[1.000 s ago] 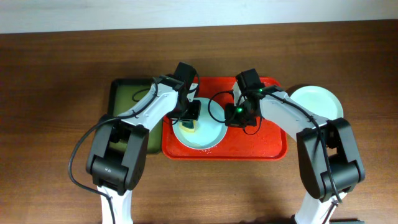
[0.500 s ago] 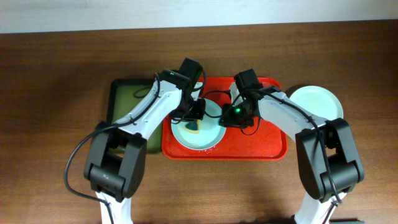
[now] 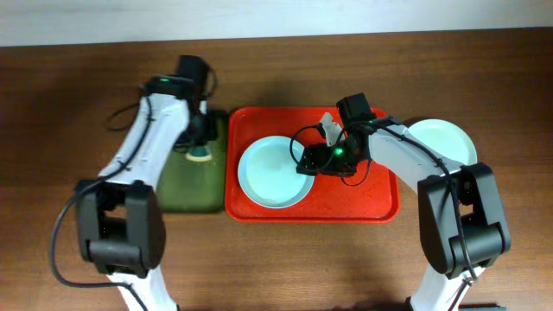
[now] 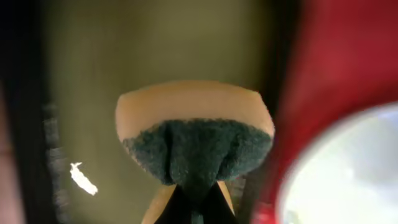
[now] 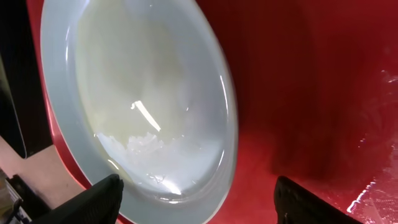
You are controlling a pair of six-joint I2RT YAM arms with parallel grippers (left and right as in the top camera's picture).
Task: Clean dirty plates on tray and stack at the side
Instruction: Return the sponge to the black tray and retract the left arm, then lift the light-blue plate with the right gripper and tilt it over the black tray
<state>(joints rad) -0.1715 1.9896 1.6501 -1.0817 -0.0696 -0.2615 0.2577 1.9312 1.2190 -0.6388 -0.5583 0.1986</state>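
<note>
A pale blue plate (image 3: 275, 171) lies on the left half of the red tray (image 3: 363, 194). My right gripper (image 3: 305, 161) is at the plate's right rim, open; in the right wrist view the plate (image 5: 143, 93) has its rim between the wide-spread fingertips (image 5: 93, 200), with the red tray (image 5: 311, 81) beneath. A pale mint green plate (image 3: 441, 142) sits on the table right of the tray. My left gripper (image 3: 200, 152) hangs over the dark green tray (image 3: 186, 186), shut on a yellow sponge with a green scouring face (image 4: 196, 134).
The dark green tray (image 4: 124, 56) sits directly against the red tray's left side (image 4: 336, 62). Brown wooden table (image 3: 78, 95) surrounds both trays. Black cables loop near both arms.
My left arm has swung left with the sponge, off the plate and over the dark green tray. The right gripper's jaws have opened at the plate's rim.
</note>
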